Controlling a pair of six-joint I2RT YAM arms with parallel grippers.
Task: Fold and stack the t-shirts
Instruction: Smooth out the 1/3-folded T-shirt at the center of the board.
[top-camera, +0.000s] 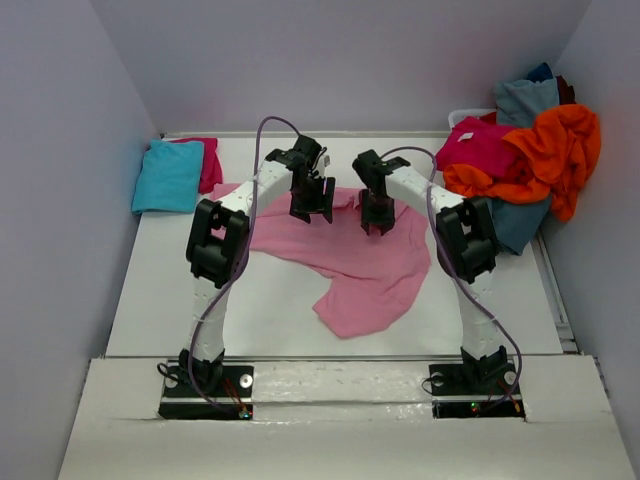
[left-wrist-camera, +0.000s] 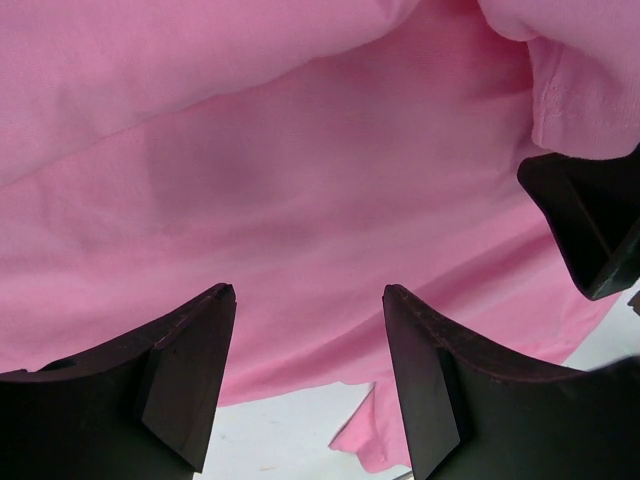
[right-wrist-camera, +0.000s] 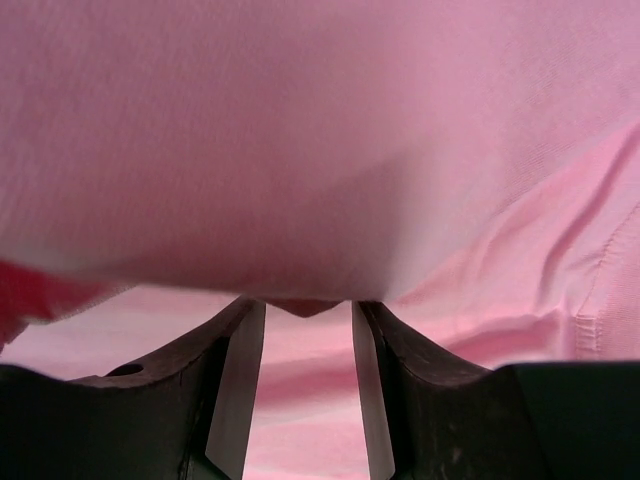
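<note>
Over the pink t-shirt (top-camera: 370, 280), left claw (top-camera: 312, 215) stands apart; right claw (top-camera: 377, 225) I cannot tell; thin pinch could slip.

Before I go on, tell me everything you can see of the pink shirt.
The pink shirt is soft, plain light-pink knit cloth with a stitched hem. It lies unfolded and rumpled across the middle of the white table, one rounded flap trailing toward the arms. The left gripper hangs open just over it. The right gripper has its fingers either side of a raised fold; whether it pinches the cloth cannot be told.
</note>
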